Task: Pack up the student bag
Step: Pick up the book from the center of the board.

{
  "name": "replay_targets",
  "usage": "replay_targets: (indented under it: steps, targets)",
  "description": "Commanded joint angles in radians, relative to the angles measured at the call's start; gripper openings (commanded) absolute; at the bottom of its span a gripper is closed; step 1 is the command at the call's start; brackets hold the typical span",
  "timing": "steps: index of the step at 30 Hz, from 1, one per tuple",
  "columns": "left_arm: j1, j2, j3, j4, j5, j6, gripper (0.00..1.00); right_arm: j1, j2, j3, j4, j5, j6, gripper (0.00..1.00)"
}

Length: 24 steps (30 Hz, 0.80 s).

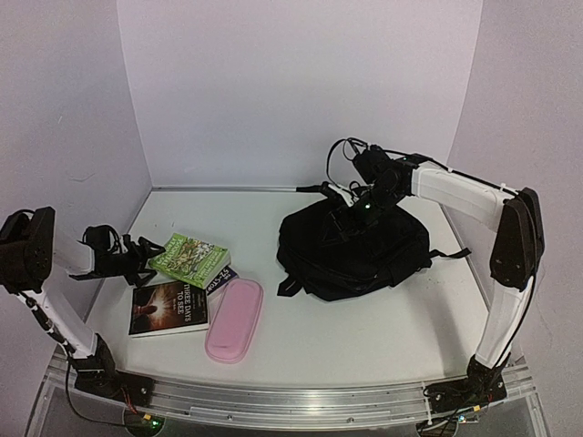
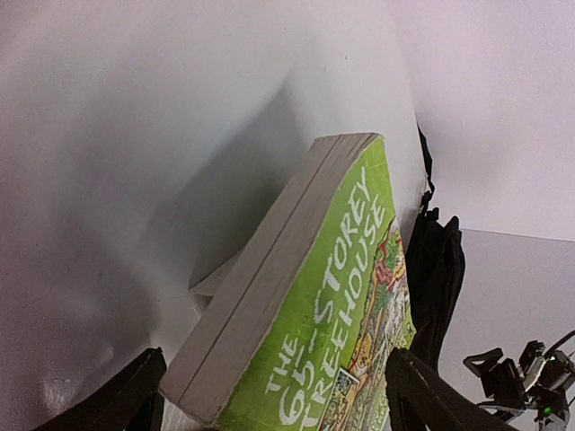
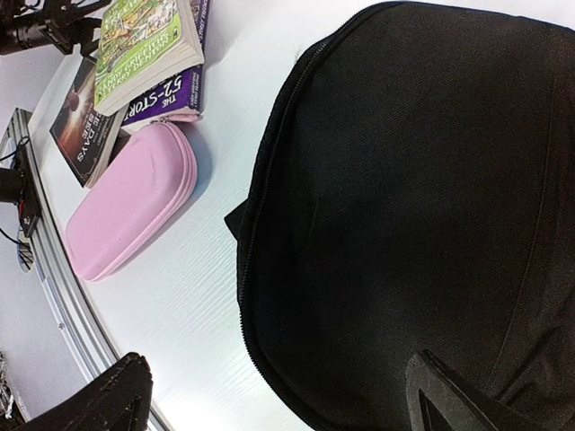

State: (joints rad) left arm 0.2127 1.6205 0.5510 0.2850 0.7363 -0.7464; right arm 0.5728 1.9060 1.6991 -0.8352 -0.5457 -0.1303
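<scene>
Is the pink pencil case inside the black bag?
No, the pink pencil case lies on the white table, well apart from the black bag.

The overhead camera sits high behind the arm bases, looking down and forward across the whole bench (image 1: 364, 337) to the back wall. The left wrist camera lies low, very close to the green book (image 2: 314, 314), facing across toward the student bag (image 2: 437, 269). The right wrist camera hangs close above that bag, facing back at the books and pink case (image 3: 135, 206). All three catch the green book and bag.
</scene>
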Motion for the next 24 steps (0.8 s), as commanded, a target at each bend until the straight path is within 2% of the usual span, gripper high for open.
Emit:
replay_targets:
  steps: [1, 4, 9, 16, 21, 24]
  targets:
    - [0.004, -0.003, -0.018, 0.106, 0.059, -0.024, 0.81, 0.006, -0.041, 0.043, -0.025, 0.010, -0.011, 0.98]
    - [0.005, 0.012, -0.022, 0.154, 0.084, -0.056, 0.71, 0.006, -0.039, 0.052, -0.032, 0.011, -0.011, 0.98]
    - [0.003, 0.038, -0.024, 0.201, 0.094, -0.111, 0.48, 0.006, -0.043, 0.056, -0.032, 0.019, -0.011, 0.98]
    - [0.004, 0.026, -0.025, 0.205, 0.084, -0.146, 0.32, 0.006, -0.052, 0.081, -0.032, 0.016, 0.005, 0.98]
    - [0.005, -0.075, -0.036, 0.224, 0.081, -0.205, 0.17, 0.006, -0.062, 0.090, -0.011, -0.010, 0.046, 0.98]
    - [0.004, -0.177, -0.014, 0.152, 0.056, -0.211, 0.10, 0.006, -0.073, 0.069, 0.060, -0.023, 0.108, 0.98]
